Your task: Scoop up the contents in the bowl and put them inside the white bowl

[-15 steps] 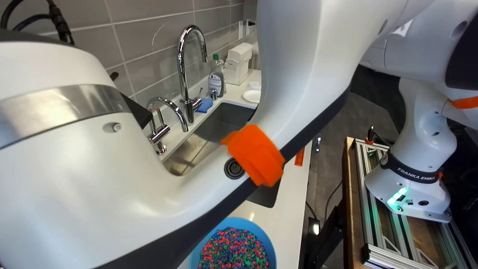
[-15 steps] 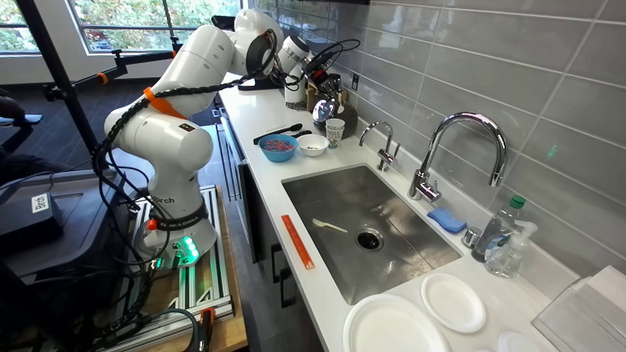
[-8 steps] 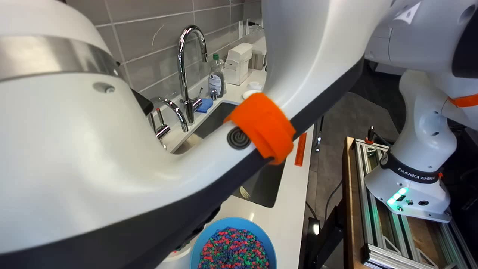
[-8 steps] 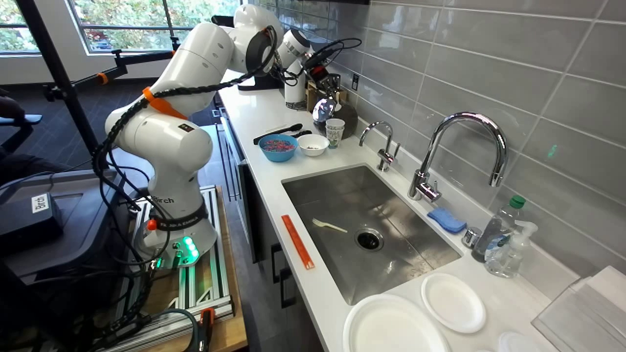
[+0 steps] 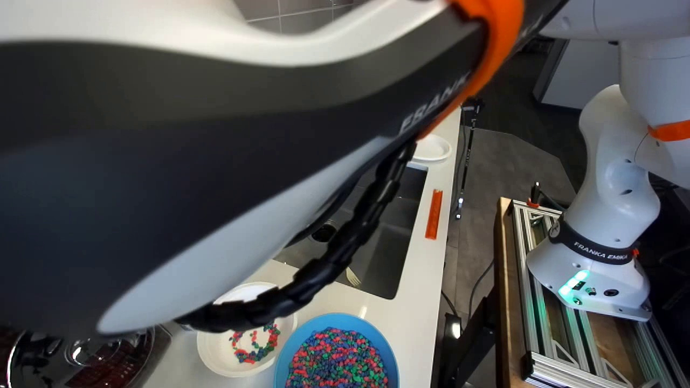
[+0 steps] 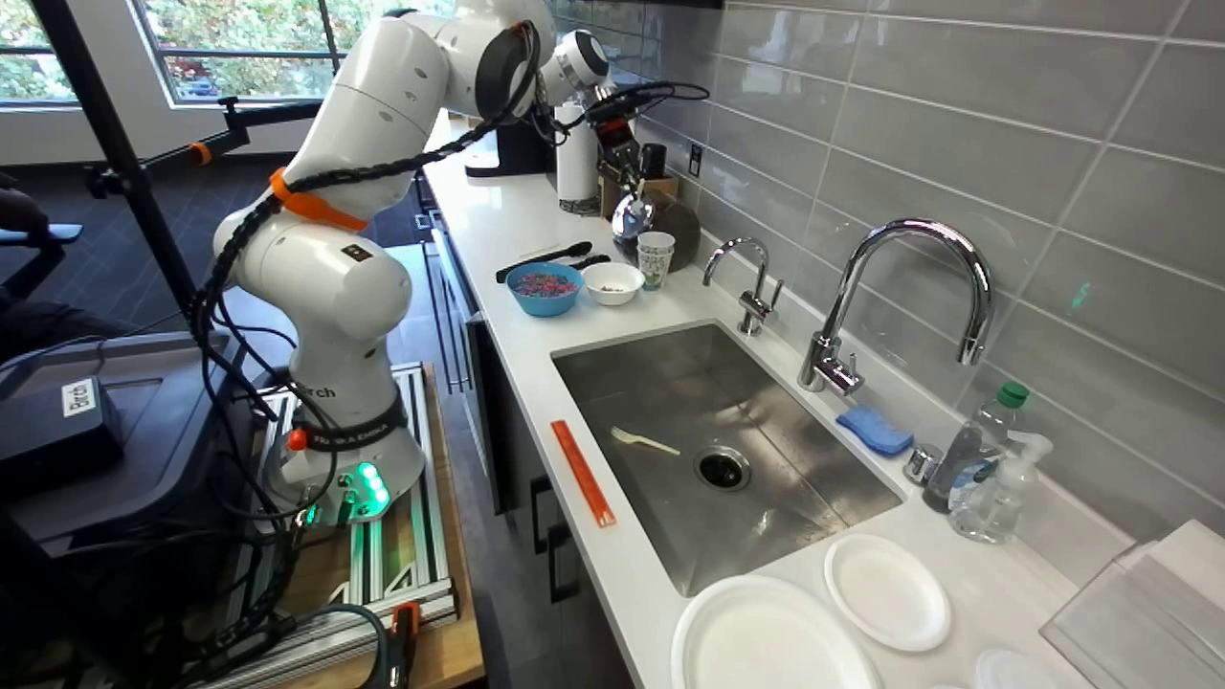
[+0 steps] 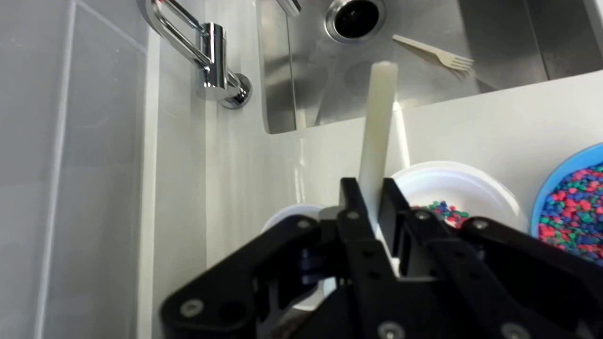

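The blue bowl [image 5: 337, 320] is full of tiny pink, blue and green beads [image 5: 339, 358]; it also shows in the wrist view [image 7: 567, 170]. The white bowl [image 5: 211, 347] stands beside it with a few beads at its bottom; it also shows in the wrist view [image 7: 452, 181]. My gripper [image 7: 370, 188] is shut on a pale stick-like handle [image 7: 379, 103]. The handle's lower end is hidden behind the fingers. In an exterior view the gripper [image 6: 627, 172] is above the counter, behind the white bowl, pointing down. In the remaining view the arm hides it.
A patterned cup [image 6: 655, 258] and a shiny metal bowl [image 6: 632, 218] stand near the white bowl. Black tongs [image 6: 545, 258] lie behind the blue bowl. A small tap [image 6: 751, 306], the tiled wall [image 7: 103, 117] and the sink with a fork [image 6: 644, 440] are close by.
The gripper has kept its height and turned to point more steeply down. The forearm has moved up in an exterior view, uncovering the white bowl. The bowls have not moved.
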Robot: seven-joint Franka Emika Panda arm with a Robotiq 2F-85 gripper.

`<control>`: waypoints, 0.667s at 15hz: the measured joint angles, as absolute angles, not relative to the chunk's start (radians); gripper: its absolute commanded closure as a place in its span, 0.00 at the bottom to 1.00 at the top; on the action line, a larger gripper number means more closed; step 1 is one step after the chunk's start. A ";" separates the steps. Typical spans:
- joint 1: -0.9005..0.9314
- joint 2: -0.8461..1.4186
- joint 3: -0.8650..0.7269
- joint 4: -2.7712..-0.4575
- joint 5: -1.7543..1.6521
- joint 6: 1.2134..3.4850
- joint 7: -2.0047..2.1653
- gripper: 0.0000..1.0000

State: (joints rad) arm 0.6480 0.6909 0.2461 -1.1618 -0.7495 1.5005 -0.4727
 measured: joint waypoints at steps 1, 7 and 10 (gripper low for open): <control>0.631 0.667 0.260 -1.200 -0.722 1.523 -0.470 0.97; 0.540 0.527 0.322 -1.472 -0.564 1.684 -0.438 0.97; 0.504 0.462 0.344 -1.613 -0.491 1.771 -0.434 0.97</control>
State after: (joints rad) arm 0.5038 0.4620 0.3438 -1.6135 -0.4909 1.7710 -0.4335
